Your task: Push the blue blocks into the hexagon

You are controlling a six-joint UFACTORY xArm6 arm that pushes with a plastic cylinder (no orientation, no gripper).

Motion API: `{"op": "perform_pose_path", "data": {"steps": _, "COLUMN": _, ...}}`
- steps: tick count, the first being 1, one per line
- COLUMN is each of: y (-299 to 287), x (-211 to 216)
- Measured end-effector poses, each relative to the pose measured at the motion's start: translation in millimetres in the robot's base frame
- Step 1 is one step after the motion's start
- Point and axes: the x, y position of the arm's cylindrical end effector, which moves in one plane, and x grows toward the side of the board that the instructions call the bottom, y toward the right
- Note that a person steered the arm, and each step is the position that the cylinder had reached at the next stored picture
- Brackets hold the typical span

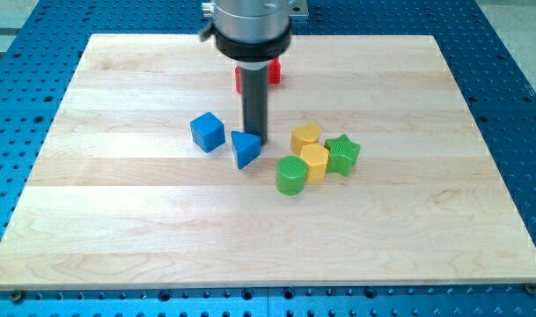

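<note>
- Your tool is a bare rod with nothing to open or close, so it grips nothing; my tip [253, 141] sits down on the board, touching or all but touching the upper right edge of the blue triangle [244, 149].
- From my tip, that triangle lies just toward the view's bottom-left. The blue cube [208, 131] stands apart from it, further to the view's left and well clear of the rod.
- The target, the yellow hexagon [314, 162], lies to the view's right and slightly down from my tip, with only a short stretch of bare wood between it and the triangle.
- Here is the relation your next push turns on: my tip is on the hexagon's side of the triangle, so a push from here would likely drive the triangle away. You would probably need to come round to the triangle's left before pushing rightward.
- The hexagon is crowded: the yellow heart [305, 136] touches it above, the green star [342, 153] on the right, the green cylinder [291, 174] on the lower left.
- Red blocks [273, 73] sit near the view's top, partly hidden behind the rod, shapes unclear.
- Neither blue block touches the hexagon yet.
</note>
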Motion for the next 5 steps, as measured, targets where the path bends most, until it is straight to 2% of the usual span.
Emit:
{"op": "perform_pose_path", "data": {"steps": 2, "y": -54.1, "x": -50.3}}
{"op": "perform_pose_path", "data": {"steps": 3, "y": -88.1, "x": -39.3}}
{"op": "perform_pose_path", "data": {"steps": 5, "y": -88.3, "x": -13.4}}
